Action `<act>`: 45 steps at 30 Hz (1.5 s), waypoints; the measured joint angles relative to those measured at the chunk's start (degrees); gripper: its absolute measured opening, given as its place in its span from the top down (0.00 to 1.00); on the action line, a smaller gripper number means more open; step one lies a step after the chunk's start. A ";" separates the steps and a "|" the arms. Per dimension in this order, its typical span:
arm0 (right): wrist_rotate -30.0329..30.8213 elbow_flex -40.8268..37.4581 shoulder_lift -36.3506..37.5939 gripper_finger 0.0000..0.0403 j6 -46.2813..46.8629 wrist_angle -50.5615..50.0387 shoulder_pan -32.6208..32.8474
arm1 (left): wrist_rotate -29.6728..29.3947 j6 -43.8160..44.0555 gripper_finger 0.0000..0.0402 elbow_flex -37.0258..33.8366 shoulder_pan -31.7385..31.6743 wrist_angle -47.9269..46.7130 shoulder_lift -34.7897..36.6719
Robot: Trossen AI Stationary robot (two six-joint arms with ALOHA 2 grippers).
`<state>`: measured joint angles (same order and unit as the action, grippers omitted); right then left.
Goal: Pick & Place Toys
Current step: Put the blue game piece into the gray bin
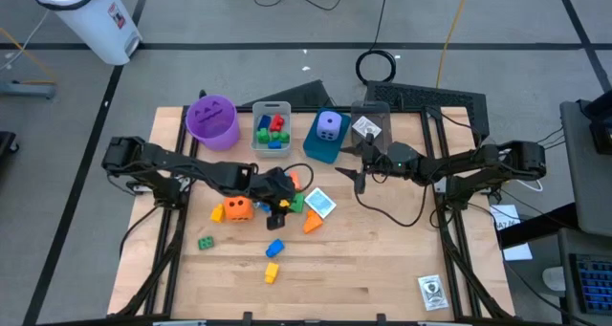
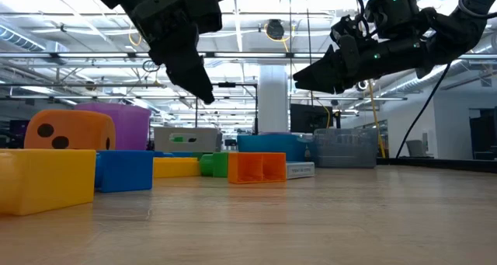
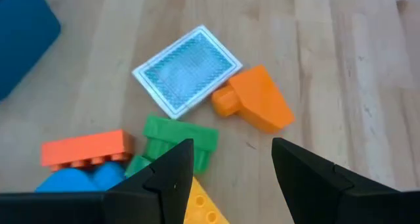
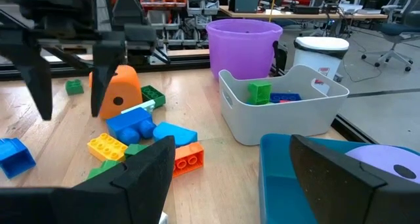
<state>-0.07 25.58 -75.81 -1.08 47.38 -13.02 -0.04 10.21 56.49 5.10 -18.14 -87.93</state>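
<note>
While both arms hang over the wooden table (image 1: 382, 269), the purple cup (image 1: 212, 120) at its far edge is the easiest marker. Just beside the cup sits the grey bin (image 1: 273, 127) with green, red and blue bricks inside, then the blue bin (image 1: 326, 140) carrying a purple die (image 1: 329, 124), then the clear bin (image 1: 368, 125) with a flat printed card in it. On the near side of the cup lies the orange die (image 1: 237, 208), with loose bricks scattered around it. The left gripper (image 1: 278, 209) hovers low over that pile, fingers parted and holding nothing, above a green brick (image 3: 180, 138), near an orange brick (image 3: 257, 106) and a patterned card (image 3: 187, 70). The right gripper (image 1: 360, 173) floats in front of the clear bin, jaws spread, empty.
</note>
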 joint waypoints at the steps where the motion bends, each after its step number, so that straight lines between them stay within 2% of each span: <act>1: -0.01 0.00 0.00 0.29 0.00 -0.01 -0.01 | -0.01 0.37 0.47 0.00 0.17 0.55 -0.05; 6: -0.01 0.00 0.00 0.29 0.00 -0.06 -0.01 | -0.01 0.25 0.47 0.04 0.42 3.40 0.03; 26: 0.01 0.00 0.00 0.29 0.00 -0.07 0.00 | -0.05 -1.48 0.47 0.04 -0.04 2.91 0.05; 37: -0.01 0.00 0.00 0.29 0.00 -0.07 -0.01 | 0.48 0.64 0.47 0.04 -3.74 -10.91 0.10; 45: 0.01 0.00 0.00 0.29 0.00 -0.07 0.00 | 9.11 -1.20 0.47 0.04 -7.51 -16.83 0.10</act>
<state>-0.07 25.58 -75.81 -1.08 47.31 -13.02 9.06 9.00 56.53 -2.41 -34.97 -87.83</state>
